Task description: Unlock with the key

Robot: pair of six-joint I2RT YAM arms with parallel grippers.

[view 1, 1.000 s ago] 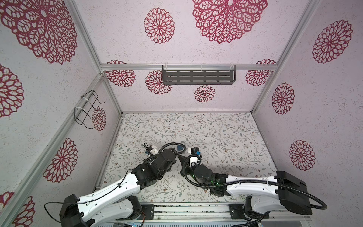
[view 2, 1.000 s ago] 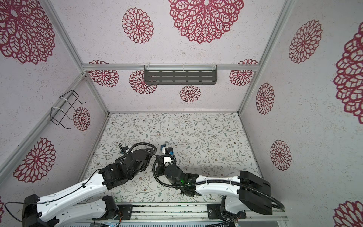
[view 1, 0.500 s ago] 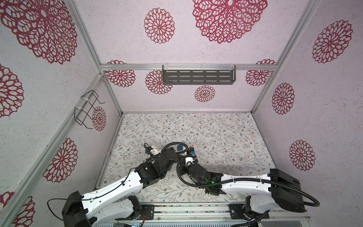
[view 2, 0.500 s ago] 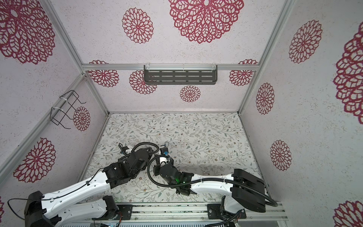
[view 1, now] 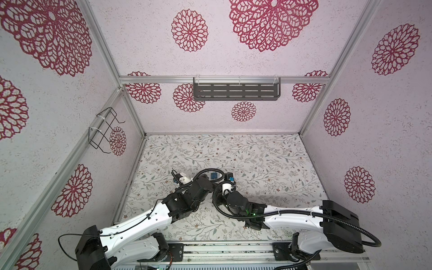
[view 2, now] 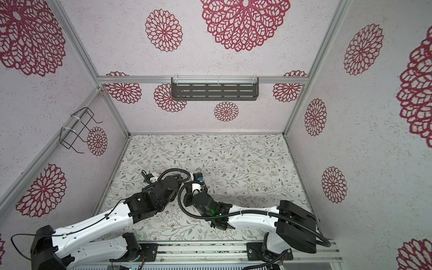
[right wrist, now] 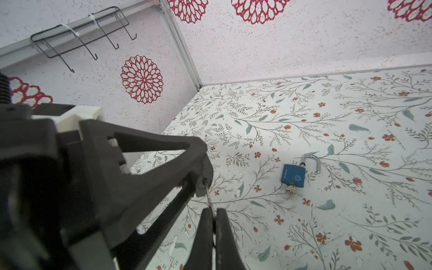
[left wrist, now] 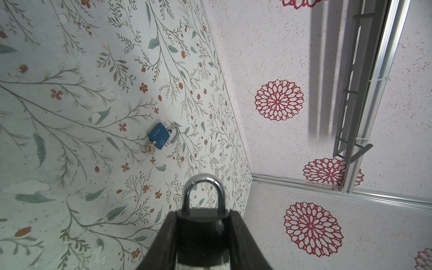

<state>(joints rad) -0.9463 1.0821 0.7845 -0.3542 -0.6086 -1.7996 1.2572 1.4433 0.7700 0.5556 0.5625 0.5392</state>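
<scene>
- While my left claw point(left wrist: 203, 214) is clamped across the body of the black padlock point(left wrist: 201, 225), my right claw point(right wrist: 213, 211) is pinched together on a thin silver key point(right wrist: 208, 196).
- The key's blade runs from my right fingertips up to the round keyway on the underside of the black padlock. How deep it sits I cannot tell.
- Seen from the left wrist, the padlock's silver shackle point(left wrist: 202, 182) stands up between my fingers, with both legs down in the body.
- No brand or writing shows on the black padlock in either wrist view.
- A blue padlock point(right wrist: 293, 175) lies flat on the floral counter point(right wrist: 327, 222), well apart from both claws, with its shackle swung open.
- A key stands in the blue padlock's bottom end, with a key ring point(right wrist: 288, 192) lying against it.
- White lettering runs along one edge of the blue body and a round white emblem sits near its keyed end. Both are too small for me to read.
- In a top view the blue padlock point(view 1: 213, 175) shows through a loop of black cable, just beyond the two wrists, which meet near the middle of the counter.
</scene>
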